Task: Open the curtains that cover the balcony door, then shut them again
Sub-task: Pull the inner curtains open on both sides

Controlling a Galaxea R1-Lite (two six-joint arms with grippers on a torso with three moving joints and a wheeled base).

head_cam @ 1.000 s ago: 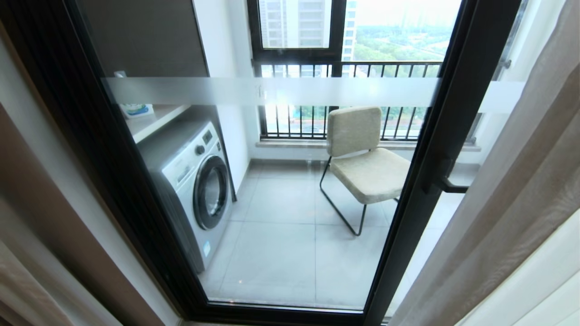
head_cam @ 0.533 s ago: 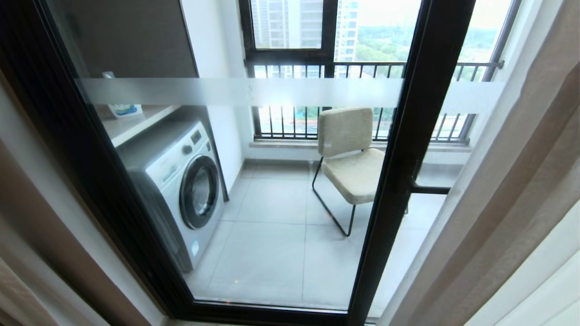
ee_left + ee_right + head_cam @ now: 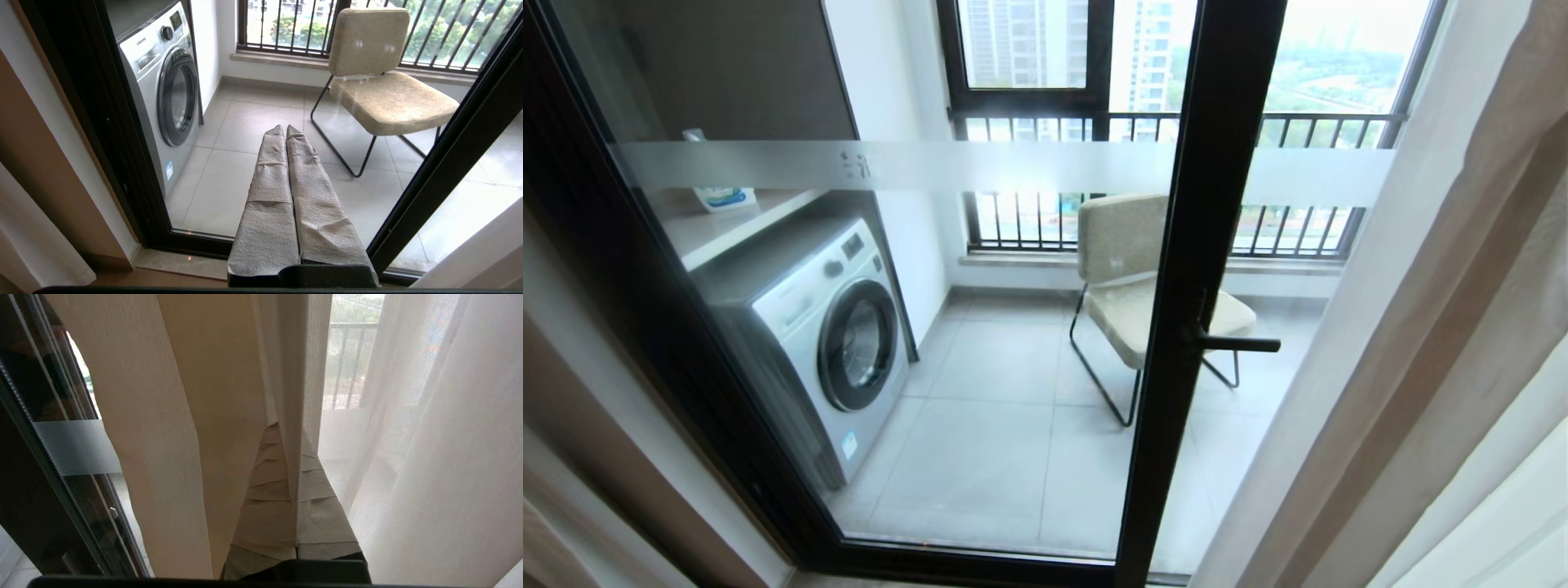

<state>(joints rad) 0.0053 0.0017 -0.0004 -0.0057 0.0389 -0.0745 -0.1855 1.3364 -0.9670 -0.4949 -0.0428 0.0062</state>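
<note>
The balcony door [image 3: 1201, 245], black-framed glass with a frosted band [image 3: 1013, 163], stands largely uncovered in the head view. The curtains [image 3: 1445, 327] hang bunched along its right side, cream-beige cloth with a white sheer layer [image 3: 1503, 506] beside it. Neither arm shows in the head view. In the right wrist view my right gripper [image 3: 288, 433] is shut on a fold of the cream curtain [image 3: 171, 437], with the sheer [image 3: 429, 457] on its other side and the door's glass [image 3: 69, 445] close by. My left gripper [image 3: 284, 128] is shut and empty, pointing at the door's lower glass.
Behind the glass are a washing machine [image 3: 825, 335], a beige chair [image 3: 1127, 253], a shelf with a bottle [image 3: 719, 196] and a railed window [image 3: 1029, 98]. The door's black handle [image 3: 1233, 343] sticks out from the middle post. A brown wall panel [image 3: 596, 425] flanks the door's left.
The whole head view has shifted: the door's middle post, chair and washing machine lie further left in the picture, so the camera has moved rightward. The curtain stays at the right edge.
</note>
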